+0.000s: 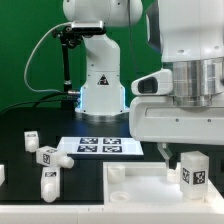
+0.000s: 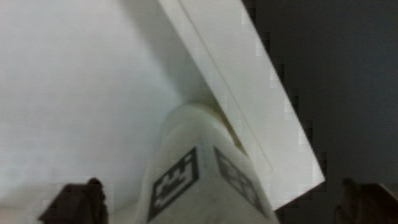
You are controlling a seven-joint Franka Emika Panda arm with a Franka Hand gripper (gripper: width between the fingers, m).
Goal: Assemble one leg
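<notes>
**A:** Starting from the exterior view's left, what lay on the counter [image 1: 20, 125]?

**B:** Three loose white posts [image 1: 42, 157] with square tags sat toward the left edge, well apart from the arm. The marker board [image 1: 100, 146] lay flat near the middle, in front of the robot base [image 1: 100, 85]. Toward the right front corner sat the large white panel [image 1: 140, 190] with its raised rim.

**A:** Anything inside that rim?

**B:** The leg [image 1: 193, 172] stood upright on the panel near its right side, tag facing the camera. Round white holders sat on the panel to the left of it.

**A:** And the gripper?

**B:** The gripper [image 1: 175, 153] hung directly over the leg. Its finger [image 1: 161, 153] reached down just beside the leg, and the gripper was spread, not pinching.

**A:** Did the wrist view help?

**B:** It showed the leg [image 2: 199, 165] close up against the panel's rim [image 2: 240, 80], with dark fingertips [image 2: 75, 200] either side, apart from it there. They weren't gripping it.
</notes>
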